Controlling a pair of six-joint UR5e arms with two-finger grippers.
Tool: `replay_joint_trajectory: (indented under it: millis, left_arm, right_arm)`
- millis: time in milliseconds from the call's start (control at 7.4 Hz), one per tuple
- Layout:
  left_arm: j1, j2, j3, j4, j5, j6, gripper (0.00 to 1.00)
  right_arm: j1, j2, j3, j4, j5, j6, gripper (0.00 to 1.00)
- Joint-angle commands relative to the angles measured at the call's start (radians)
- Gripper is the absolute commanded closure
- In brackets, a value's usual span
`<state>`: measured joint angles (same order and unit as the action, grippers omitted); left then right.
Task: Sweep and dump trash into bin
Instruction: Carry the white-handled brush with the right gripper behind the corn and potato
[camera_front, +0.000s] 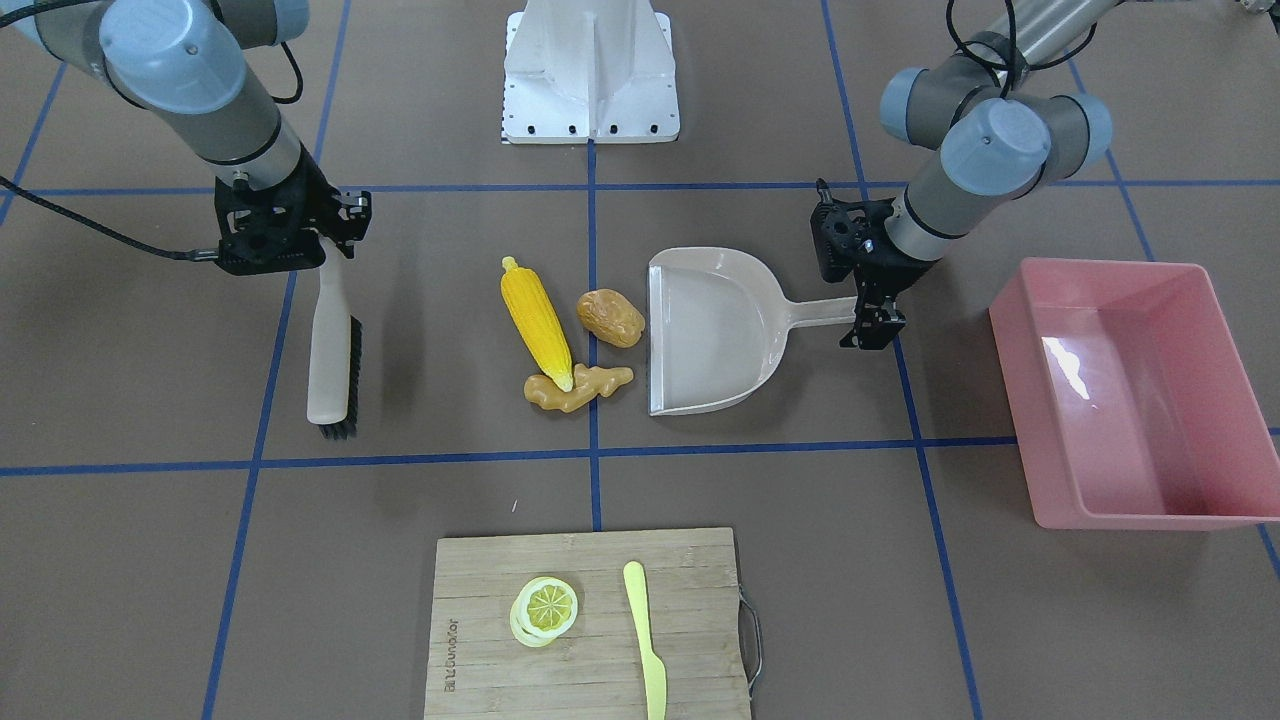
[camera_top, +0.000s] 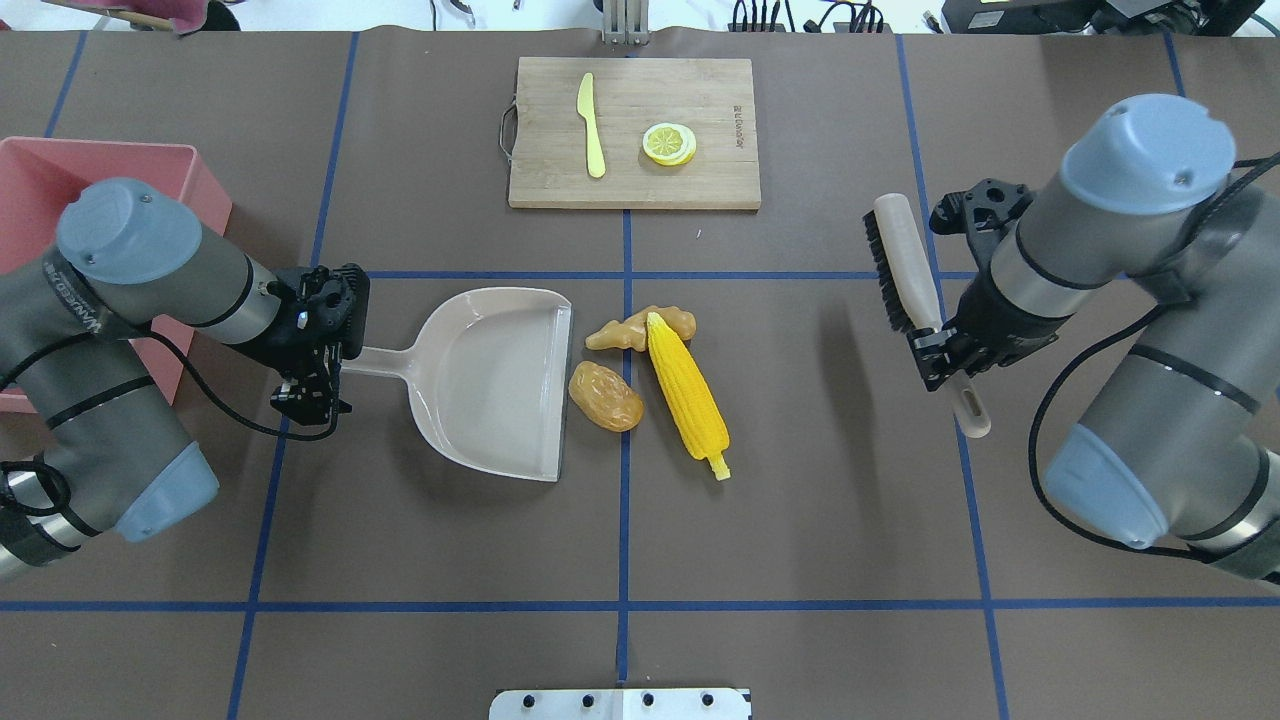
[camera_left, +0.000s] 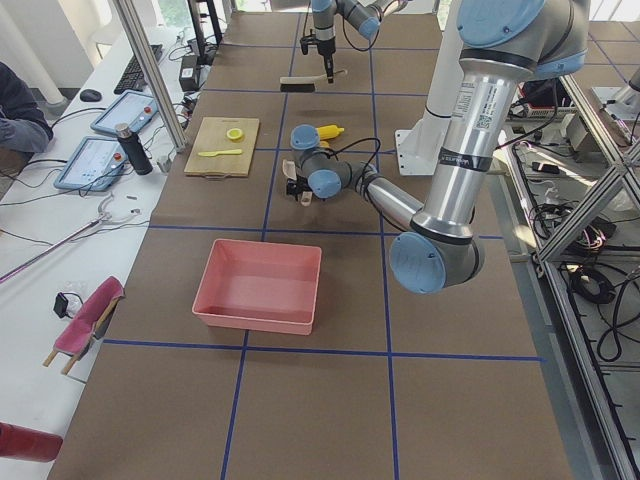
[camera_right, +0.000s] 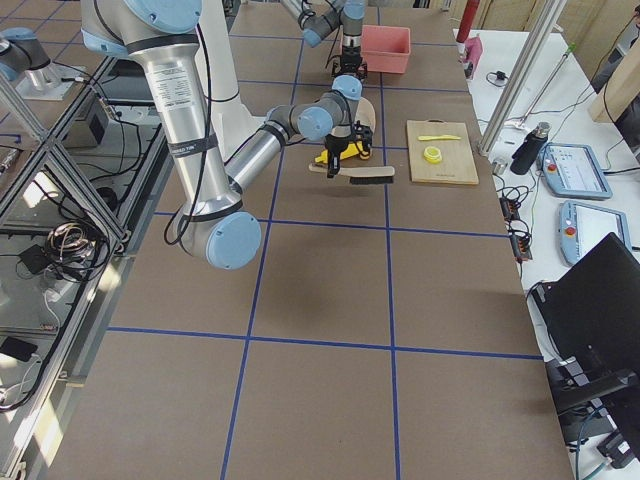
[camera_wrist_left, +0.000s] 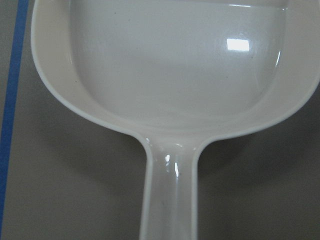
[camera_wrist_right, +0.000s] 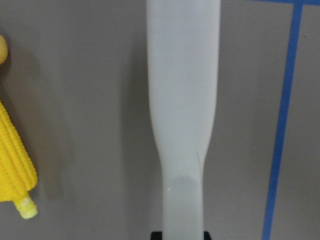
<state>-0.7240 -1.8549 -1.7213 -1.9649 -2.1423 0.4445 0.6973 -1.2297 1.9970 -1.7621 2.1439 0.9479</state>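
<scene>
While the pink bin (camera_top: 150, 170) sat at the table's far left in the overhead view, partly hidden behind the left arm's elbow and well apart from the trash, the left gripper (camera_top: 335, 360) stood just to its right with its jaws wide open above the end of the beige dustpan's handle. The dustpan (camera_top: 500, 380) lay flat on the brown table cover, its handle pointing toward the bin side and its wide open mouth facing the middle of the table. Just beside that mouth lay the brown potato chunk (camera_top: 605, 396), close to the lip, though whether it touched could not be told. Next to it, a little farther from the robot, lay the tan ginger root (camera_top: 640, 327), and the yellow corn cob (camera_top: 687, 395) ran slantwise with its far end resting across the ginger and its stalk end toward the robot. All three pieces lay on the table between dustpan and brush. On the table's far side sat a wooden cutting board (camera_top: 700, 110) carrying a pale yellow knife (camera_top: 592, 125) and a lemon slice (camera_top: 668, 143). Well to the right of the corn, the brush (camera_top: 910, 275) hung a little above the table, its dark bristles along the edge facing the trash, and the right gripper (camera_top: 945, 355) had its jaws clamped on the brush's pale handle.
</scene>
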Motion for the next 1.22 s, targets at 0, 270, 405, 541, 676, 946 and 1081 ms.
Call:
replay_joint_trajectory:
  millis: [0,270,405,541,676,946,1081]
  left_arm:
    - [0.000,-0.001,-0.003,0.000,-0.014,-0.003,0.07]
    - [0.000,-0.001,-0.004,0.000,-0.016,-0.015,0.08]
    - [0.000,-0.001,-0.004,0.000,-0.016,-0.017,0.11]
    - [0.000,-0.001,-0.004,0.000,-0.016,-0.017,0.11]
    - [0.000,-0.001,-0.006,0.000,-0.018,-0.018,0.14]
    - [-0.003,-0.003,-0.009,0.000,-0.028,-0.018,0.16]
    - [-0.003,-0.003,-0.011,0.000,-0.028,-0.023,0.16]
  right_arm:
    - [-0.083,0.067,-0.030,-0.002,-0.012,0.188,1.00]
    - [-0.181,0.076,-0.032,0.000,-0.083,0.244,1.00]
    - [-0.212,0.078,-0.040,-0.002,-0.114,0.244,1.00]
    - [-0.231,0.087,-0.040,-0.003,-0.137,0.244,1.00]
    - [-0.255,0.091,-0.047,-0.003,-0.171,0.244,1.00]
    - [-0.271,0.137,-0.102,-0.002,-0.200,0.244,1.00]
    - [-0.271,0.171,-0.145,0.000,-0.205,0.244,1.00]
